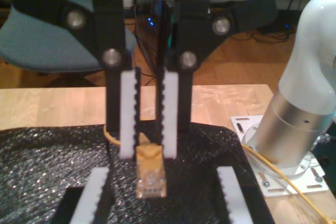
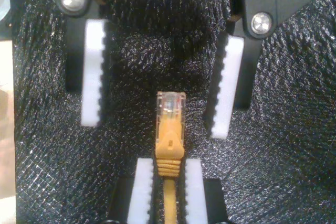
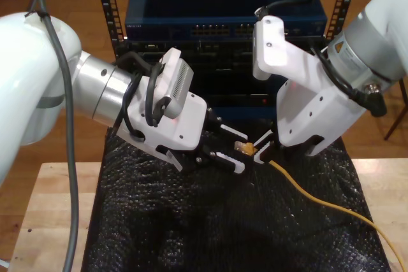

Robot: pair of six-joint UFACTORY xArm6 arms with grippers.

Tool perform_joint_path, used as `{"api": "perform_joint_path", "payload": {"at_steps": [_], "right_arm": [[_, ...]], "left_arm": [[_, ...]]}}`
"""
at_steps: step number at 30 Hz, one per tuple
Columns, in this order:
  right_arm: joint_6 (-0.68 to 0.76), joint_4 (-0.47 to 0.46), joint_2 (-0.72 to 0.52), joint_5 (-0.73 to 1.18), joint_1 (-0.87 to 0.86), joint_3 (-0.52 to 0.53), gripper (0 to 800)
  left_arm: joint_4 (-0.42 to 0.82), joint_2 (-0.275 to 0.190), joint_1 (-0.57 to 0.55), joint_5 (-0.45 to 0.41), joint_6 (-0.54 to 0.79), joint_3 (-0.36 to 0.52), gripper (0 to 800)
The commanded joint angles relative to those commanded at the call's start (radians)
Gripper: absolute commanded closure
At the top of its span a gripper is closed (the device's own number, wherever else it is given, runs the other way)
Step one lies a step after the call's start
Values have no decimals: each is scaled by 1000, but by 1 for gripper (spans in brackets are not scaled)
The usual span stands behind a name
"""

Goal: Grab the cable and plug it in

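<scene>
Exterior view, left of centre: my first gripper (image 3: 234,151), fingers wide apart and empty, brackets the clear plug (image 3: 243,148). To the right, my second gripper (image 3: 262,151) pinches the cable (image 3: 319,199) just behind it. The plug points left, long axis near level. Best to centre the open fingers on the plug body before closing.

Robotics/network test lab. Open metal rack (image 3: 108,4) at the back of the exterior view holding a blue network switch (image 3: 223,14) with a row of ports, more dark rack gear below it; light wood surface (image 3: 54,208) draped with black bubble wrap (image 3: 210,221). Arm base bolted to a white mounting plate (image 1: 294,179), blue office chair (image 1: 47,40) and loose cords on the wood floor (image 1: 241,56) behind.
</scene>
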Motion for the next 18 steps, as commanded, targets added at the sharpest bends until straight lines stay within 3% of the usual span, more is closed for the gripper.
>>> {"api": "perform_joint_path", "payload": {"at_steps": [18], "right_arm": [[0,2,0,2,0,2,797]], "left_arm": [[-46,-2,3,2,3,2,403]]}}
